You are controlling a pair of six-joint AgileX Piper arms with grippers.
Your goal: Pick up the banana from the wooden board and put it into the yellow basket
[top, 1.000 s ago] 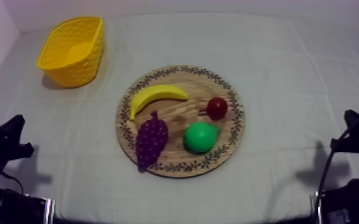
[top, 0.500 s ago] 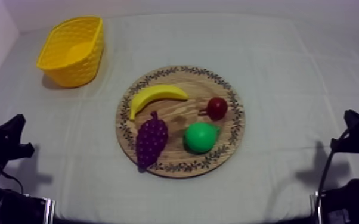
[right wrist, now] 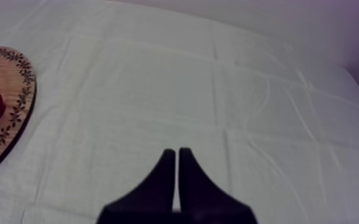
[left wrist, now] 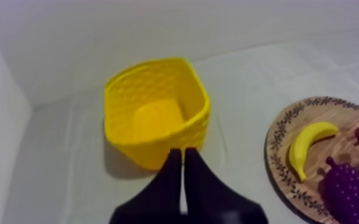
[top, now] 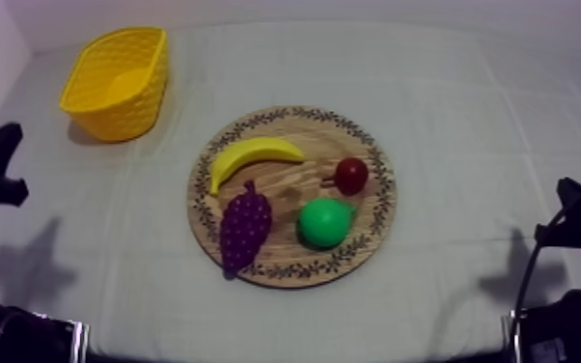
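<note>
Yellow banana [top: 253, 155] lay ungrasped on the wooden board [top: 383, 198]; left gripper [left wrist: 182, 152] and right gripper [right wrist: 176, 152] were closed, empty. Approach step likely: open, reach banana.

On board [top: 290, 180], banana [top: 252, 154] behind grapes [top: 244, 224], pear [top: 325, 222] right of grapes; basket [top: 116, 82] behind and left of board

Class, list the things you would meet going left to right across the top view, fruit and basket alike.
yellow basket → banana and grapes → pear → small red fruit.
</note>
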